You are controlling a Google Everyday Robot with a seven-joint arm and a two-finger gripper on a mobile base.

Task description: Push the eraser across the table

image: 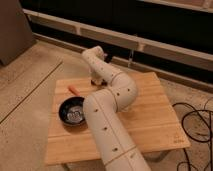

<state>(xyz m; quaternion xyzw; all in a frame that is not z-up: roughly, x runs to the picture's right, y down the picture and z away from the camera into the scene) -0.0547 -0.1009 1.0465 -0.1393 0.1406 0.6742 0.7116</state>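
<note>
The light wooden table (150, 120) fills the middle of the camera view. My white arm (107, 125) rises from the front edge, bends over the table's middle and reaches back to its far left part. My gripper (95, 80) hangs down there, close above the table top, mostly hidden behind the arm's last segment. The teal-green eraser is out of view; it may be hidden behind the arm.
A black pan (73, 111) with something shiny in it sits on the table's left part. A small orange object (74, 89) lies just behind it. Black cables (195, 125) lie on the floor at the right. A dark wall with a ledge runs behind.
</note>
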